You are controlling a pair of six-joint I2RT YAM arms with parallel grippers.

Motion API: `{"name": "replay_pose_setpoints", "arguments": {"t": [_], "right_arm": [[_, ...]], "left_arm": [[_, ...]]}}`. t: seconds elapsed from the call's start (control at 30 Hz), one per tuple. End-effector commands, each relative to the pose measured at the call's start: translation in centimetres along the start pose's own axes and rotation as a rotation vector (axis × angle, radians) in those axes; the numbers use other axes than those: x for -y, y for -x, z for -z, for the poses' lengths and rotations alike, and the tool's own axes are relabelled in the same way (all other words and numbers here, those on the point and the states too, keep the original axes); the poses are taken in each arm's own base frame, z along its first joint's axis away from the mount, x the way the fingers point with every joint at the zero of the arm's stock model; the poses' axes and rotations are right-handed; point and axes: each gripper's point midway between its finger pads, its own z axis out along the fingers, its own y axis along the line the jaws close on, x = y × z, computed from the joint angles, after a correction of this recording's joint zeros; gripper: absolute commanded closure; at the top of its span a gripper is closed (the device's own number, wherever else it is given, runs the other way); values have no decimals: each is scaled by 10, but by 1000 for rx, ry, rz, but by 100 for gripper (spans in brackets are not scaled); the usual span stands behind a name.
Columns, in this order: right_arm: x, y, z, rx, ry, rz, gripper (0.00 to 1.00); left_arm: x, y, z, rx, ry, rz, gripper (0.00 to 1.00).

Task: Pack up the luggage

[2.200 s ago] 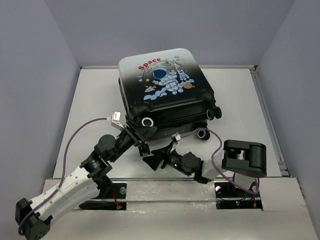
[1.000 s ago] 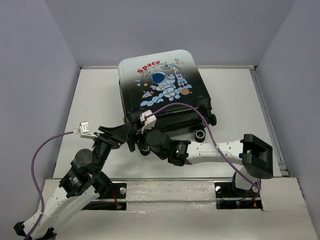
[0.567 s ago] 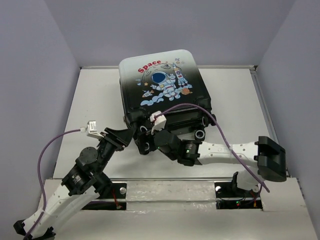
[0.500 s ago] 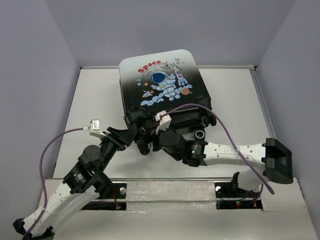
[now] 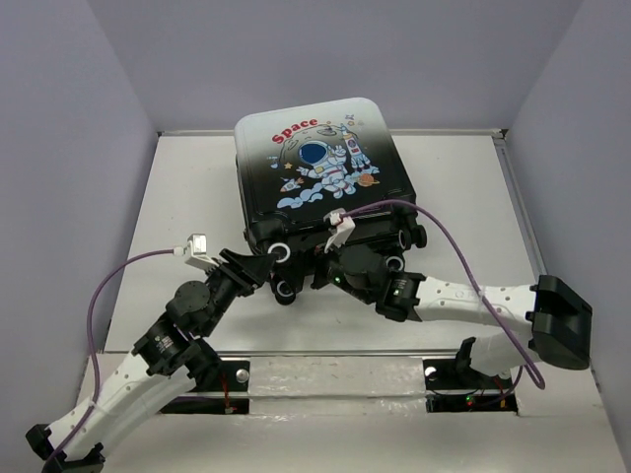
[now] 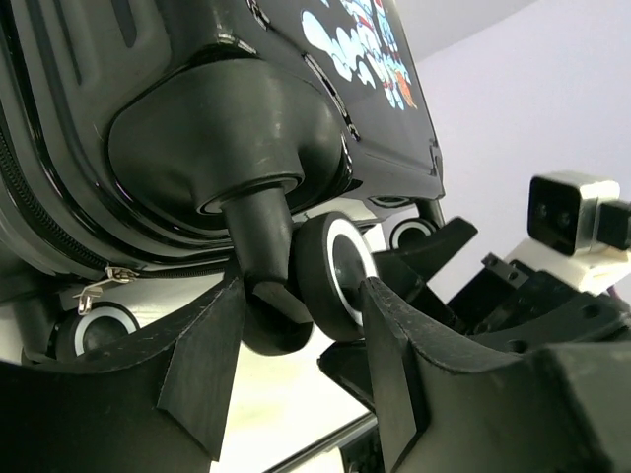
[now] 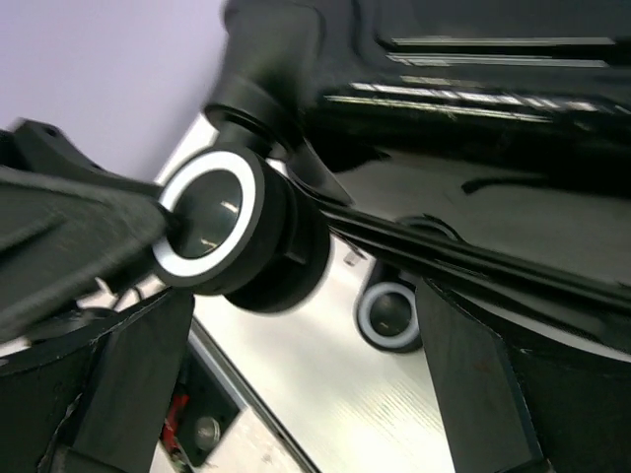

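The luggage point(image 5: 320, 168) lies shut on the table, astronaut side up, its wheeled end toward me. My left gripper point(image 5: 266, 268) is at the near left corner and, in the left wrist view point(image 6: 296, 345), its fingers point(image 6: 394, 365) press on both sides of a white-rimmed caster wheel point(image 6: 330, 276). Just to the right, my right gripper point(image 5: 335, 264) is at the same wheeled end. The right wrist view shows it point(image 7: 306, 374) wide open, one wheel point(image 7: 227, 232) at its upper left and another point(image 7: 392, 315) farther back; it holds nothing.
Grey walls close the table in at the back and on both sides. A metal strip point(image 5: 325, 370) runs along the near edge by the arm bases. Purple cables point(image 5: 414, 222) loop over both arms. The right arm's camera block point(image 6: 567, 212) sits close beside my left fingers.
My left gripper closed a little on the wheel at the suitcase corner. The right arm stretched out, raising its gripper at the wheeled end and opening wider.
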Motion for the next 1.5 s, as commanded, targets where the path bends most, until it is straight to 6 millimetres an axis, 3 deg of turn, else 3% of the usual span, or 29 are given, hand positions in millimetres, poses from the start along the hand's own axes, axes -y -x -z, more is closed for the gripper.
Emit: {"name": "replay_pose_setpoints", "arguments": {"t": [0.0,0.03,0.2,0.43,0.53,0.6,0.63,0.77,1.0,1.03,1.17,1.2,1.23,1.27,1.4,1.47], "right_arm": [[-40,24,-12,87,181,-75,0],[-39,19,-19,78,177,-51,0],[-57,41,-35,137,204,-17,0],[-54,60,-57,212,126,37,7],[-49,62,-66,222,87,50,29],[-42,63,-68,227,38,55,52],[-39,64,-68,230,21,52,71],[-23,66,-58,232,-26,54,85],[0,65,-35,142,-118,174,90],[2,73,-33,144,-135,195,90],[10,79,-24,97,-172,260,91],[13,84,-24,96,-179,269,91],[10,85,-24,90,-169,277,91],[7,88,-24,84,-165,290,91],[2,88,-30,70,-149,307,92],[1,87,-31,67,-147,301,92]], "left_arm": [[14,-2,-3,-2,-69,38,40],[14,-2,-3,-2,-69,38,40],[16,3,0,12,-75,34,38],[17,6,3,23,-80,35,37],[13,8,4,27,-60,20,37],[11,14,7,47,-37,1,37],[6,14,8,49,-16,-10,36],[2,20,12,72,5,-29,36],[-47,-2,13,18,154,-74,36],[-53,-7,13,7,166,-72,38],[-73,-29,5,-35,186,-58,52],[-89,-39,1,-55,227,-74,54],[-89,-42,-3,-53,213,-73,55],[-106,-55,-6,-87,254,-97,57],[-105,-61,-19,-87,231,-125,58],[-104,-54,-23,-59,241,-148,59]]}}
